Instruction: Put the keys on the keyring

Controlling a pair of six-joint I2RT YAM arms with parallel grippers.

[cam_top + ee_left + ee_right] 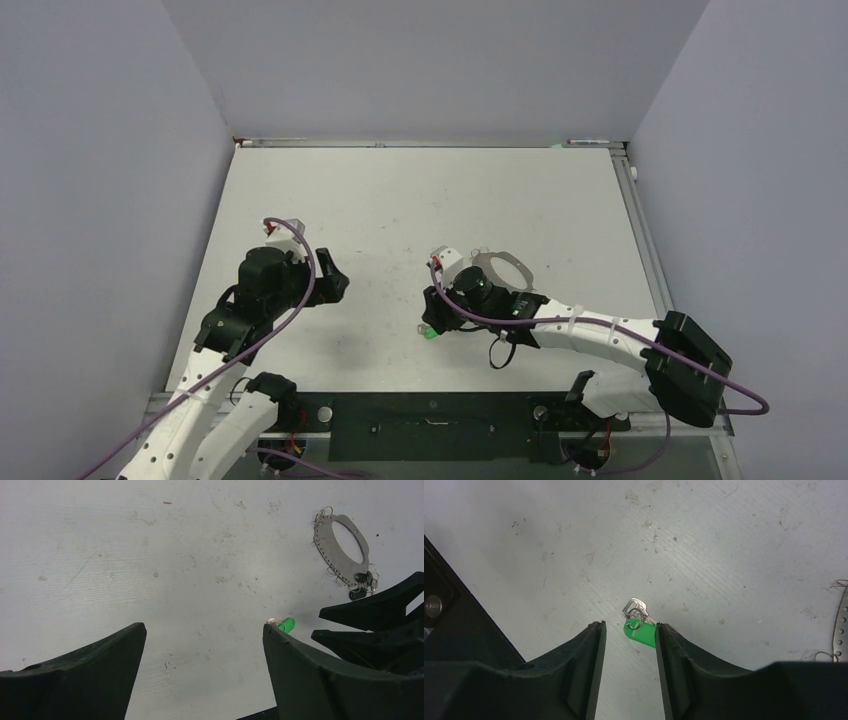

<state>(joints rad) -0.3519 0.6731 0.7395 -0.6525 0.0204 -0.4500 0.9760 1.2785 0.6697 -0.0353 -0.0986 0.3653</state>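
The green-headed key [642, 633] lies on the table with a silver key [636, 608] on a small ring beside it. My right gripper [629, 627] is open, low over it; the green head lies below the fingertips. In the top view the green key [429, 332] shows just below the right gripper [431, 318]. The keyring [330, 542] is a flat pale grey oval loop with small wire rings and dark-headed keys [359, 586] at its near end. It lies behind the right wrist [497, 264]. My left gripper [202, 630] is open and empty, left of the green key [287, 624].
Black base plate [430, 410] runs along the near table edge. Grey walls close the left, right and back. The right gripper's black fingers [380, 615] reach into the left wrist view at right. The keyring's edge [838, 625] shows at the right wrist view's right border.
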